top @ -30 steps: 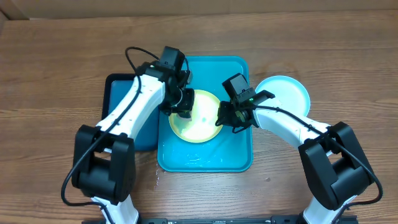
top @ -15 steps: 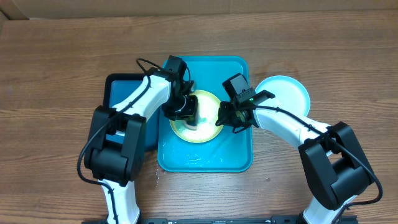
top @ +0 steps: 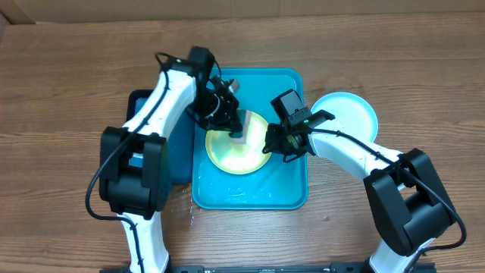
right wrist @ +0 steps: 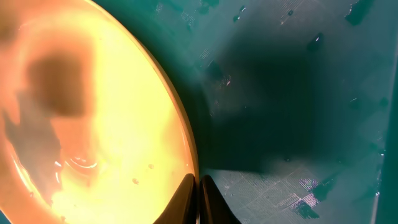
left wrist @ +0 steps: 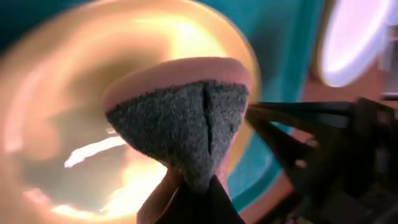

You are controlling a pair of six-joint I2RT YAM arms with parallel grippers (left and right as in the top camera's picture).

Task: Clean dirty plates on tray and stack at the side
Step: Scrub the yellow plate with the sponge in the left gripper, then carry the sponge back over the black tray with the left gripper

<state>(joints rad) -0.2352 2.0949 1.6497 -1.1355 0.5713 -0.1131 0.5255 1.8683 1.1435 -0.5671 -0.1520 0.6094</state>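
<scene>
Grips sponge in left gripper, shifted from left of plate toward its upper rim. Pinches plate's right edge in right gripper, unmoved. Plate mid-frame, inside tray.

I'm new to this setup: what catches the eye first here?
A pale yellow plate sits on the bright turquoise tray. The left gripper is shut on a pink and grey sponge over the plate, while the right gripper pinches its right rim. A light-blue plate lies on the table right of the tray.
</scene>
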